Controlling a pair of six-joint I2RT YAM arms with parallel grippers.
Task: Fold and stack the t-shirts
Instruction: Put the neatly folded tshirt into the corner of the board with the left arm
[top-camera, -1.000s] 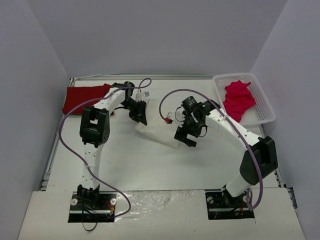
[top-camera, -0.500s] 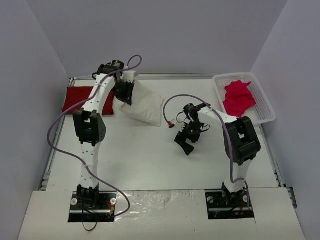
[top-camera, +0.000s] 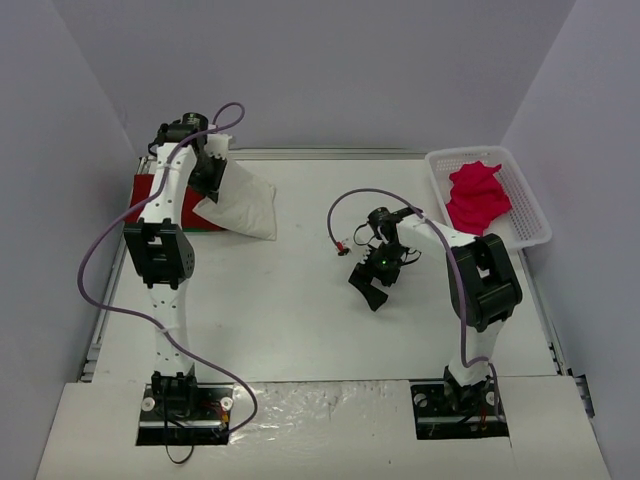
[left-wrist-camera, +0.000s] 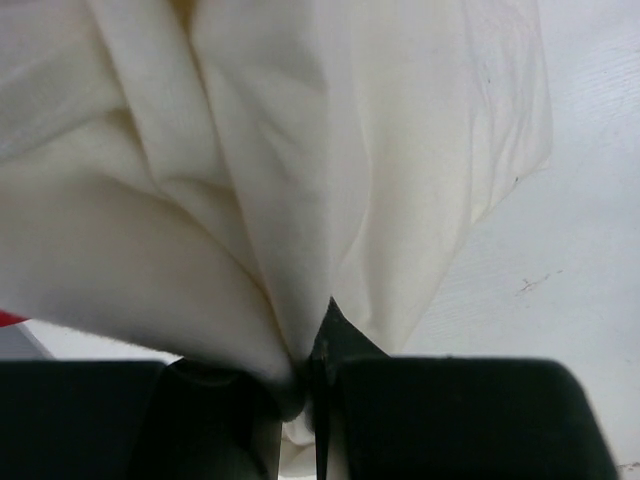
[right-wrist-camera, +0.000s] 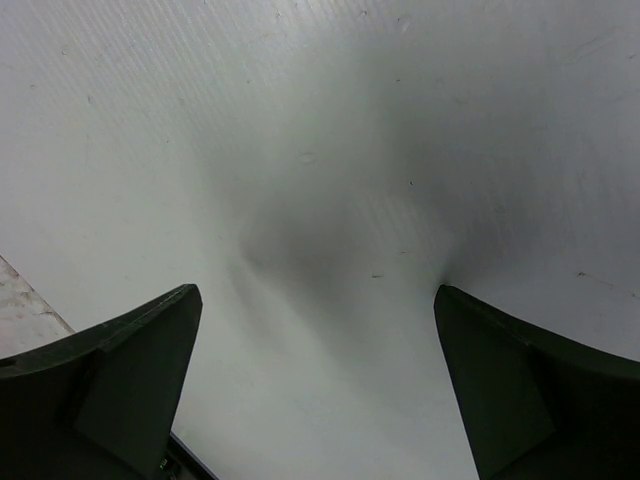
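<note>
My left gripper (top-camera: 208, 170) is shut on the folded cream-white t-shirt (top-camera: 243, 203), which hangs from it at the far left of the table. In the left wrist view the same cream cloth (left-wrist-camera: 280, 180) fills the frame, pinched between the jaws at the bottom. A red t-shirt (top-camera: 145, 198) lies flat under and beside it at the table's left edge, mostly hidden by the arm. The pinkish-red t-shirt (top-camera: 476, 197) lies crumpled in the basket. My right gripper (top-camera: 372, 283) is open over bare table in the middle, with nothing between its fingers (right-wrist-camera: 130, 370).
The white lattice basket (top-camera: 527, 205) stands at the far right corner. A purple cable with a red connector (top-camera: 341, 242) dangles near the right wrist. Grey walls close in the table on three sides.
My left arm has carried the cream-white t-shirt from the table's middle back and leftward, over the red t-shirt. The right arm lowered toward the table, gripper still open.
</note>
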